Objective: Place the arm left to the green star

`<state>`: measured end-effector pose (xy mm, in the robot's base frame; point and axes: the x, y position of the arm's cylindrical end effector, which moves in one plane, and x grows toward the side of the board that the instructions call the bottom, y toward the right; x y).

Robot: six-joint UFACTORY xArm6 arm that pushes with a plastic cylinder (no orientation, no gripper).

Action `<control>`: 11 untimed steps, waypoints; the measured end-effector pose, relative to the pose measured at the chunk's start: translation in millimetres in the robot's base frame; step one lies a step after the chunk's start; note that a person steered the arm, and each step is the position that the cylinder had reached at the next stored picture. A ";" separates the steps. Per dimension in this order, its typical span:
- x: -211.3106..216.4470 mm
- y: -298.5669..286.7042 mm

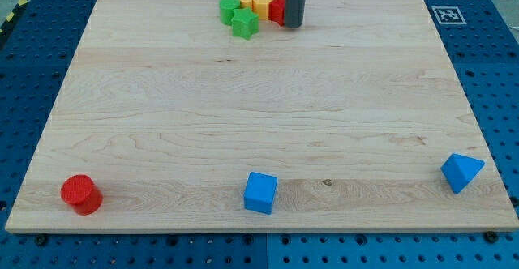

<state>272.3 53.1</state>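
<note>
Camera view: pale wooden board (259, 107) on blue pegboard (495, 74), end effector state indiscernible.

Looked like a robotics lab: pale wooden bench (259, 115) set on blue perforated mounting plate (32, 58), printed fiducial marker (445, 14) stuck at one corner.

My straight dark grey rod comes down from the view's top edge, upright, right of centre — only its lower stretch shows. My tip (293, 25) rests at the far end of the view, near the top — nothing more of the arm is visible.
</note>
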 end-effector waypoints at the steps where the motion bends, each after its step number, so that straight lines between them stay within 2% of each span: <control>1: 10.5 0.0; 2: 44.9 0.0; 3: 50.5 -21.2; 4: 50.4 -52.7; 8: 50.9 -115.8; 10: 50.9 -118.4; 11: 32.9 -118.4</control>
